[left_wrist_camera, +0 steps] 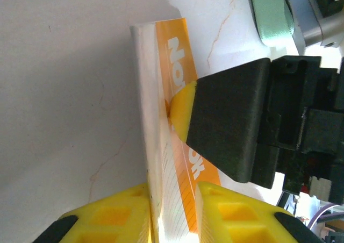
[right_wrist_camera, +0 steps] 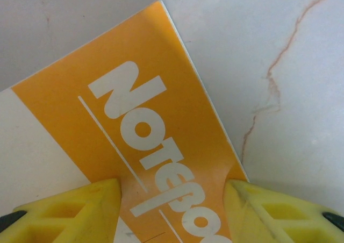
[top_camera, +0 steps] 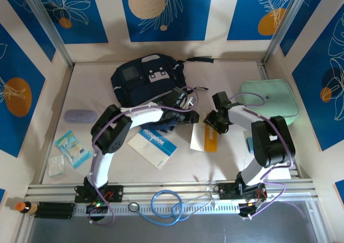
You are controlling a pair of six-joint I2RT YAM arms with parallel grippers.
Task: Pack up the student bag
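Notebook (left_wrist_camera: 171, 71) between left claw's open fingers; right claw (right_wrist_camera: 171, 194) half-open, touching it.

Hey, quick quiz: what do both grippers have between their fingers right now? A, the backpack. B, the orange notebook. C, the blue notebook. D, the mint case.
B: the orange notebook runs edge-on between the fingers of the left gripper, and its cover lies between the fingers of the right gripper.
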